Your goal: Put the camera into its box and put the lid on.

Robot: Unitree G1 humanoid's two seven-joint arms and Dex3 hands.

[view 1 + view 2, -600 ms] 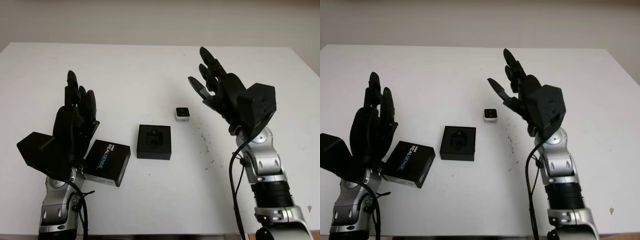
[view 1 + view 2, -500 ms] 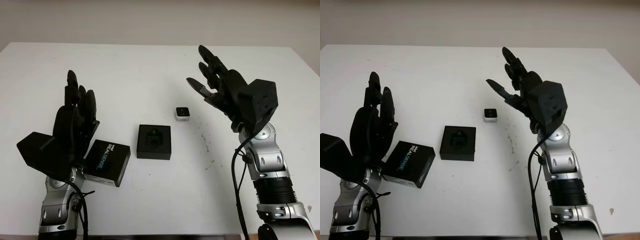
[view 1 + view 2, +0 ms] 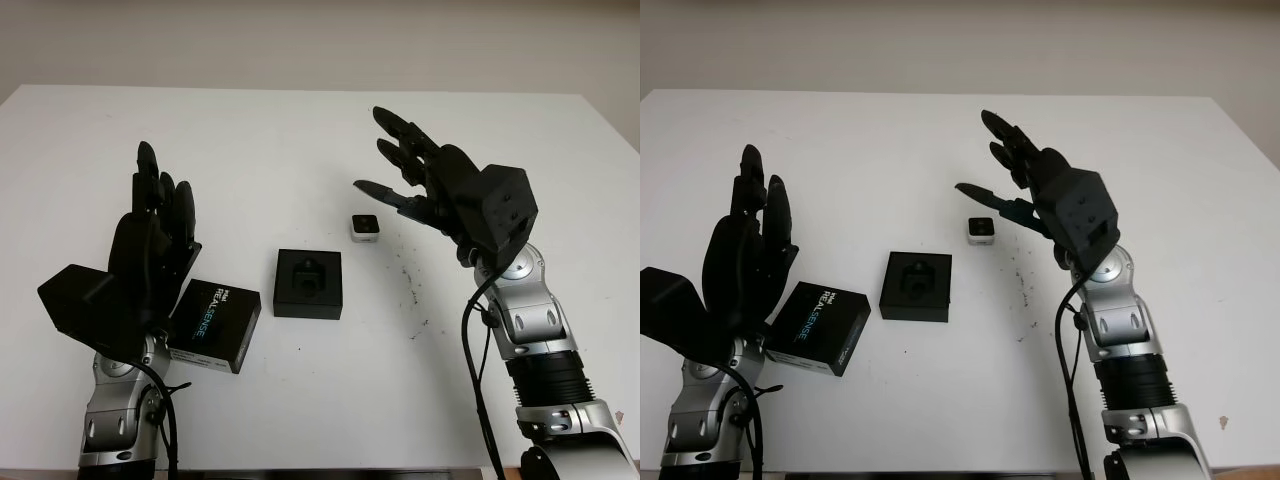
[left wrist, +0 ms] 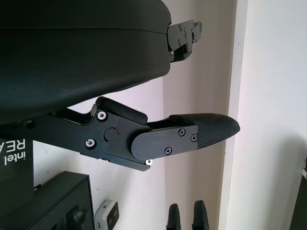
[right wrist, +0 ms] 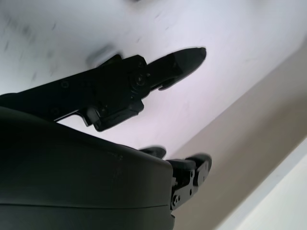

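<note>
White worktop [image 3: 300, 140] seen from the head camera, three task items near frame centre. Camera [image 3: 365, 227], small white body with dark front, sits just right of and above centre, on the worktop, not touched by anything. Box [image 3: 308, 283], black square tray with a moulded recess, lies open at centre, below-left of the camera and apart from it, nothing in the recess as far as can be seen. Lid [image 3: 214, 326], black with blue-white REALSENSE print, lies at lower left of centre, near the box but not on it, turned at a slant. Right robot hand [image 3: 420, 185] in the upper right of centre, raised above the worktop, open and holding nothing, fingers pointing toward frame left, thumb tip just left of and above the camera, no contact visible. Right forearm runs down to the bottom right edge. Left robot hand [image 3: 150, 240] at left of frame, open and holding nothing, fingers pointing up the frame, palm side toward the lid; its lower edge overlaps the lid's left end in the picture, contact cannot be told. Left wrist view: black shell and one finger [image 4: 192, 136] reaching across, corner of the box [image 4: 53, 203] and the camera [image 4: 108, 216] near the lower edge. Right wrist view: shell and fingers [image 5: 177, 64] over bare white worktop, some dark specks on the surface
</note>
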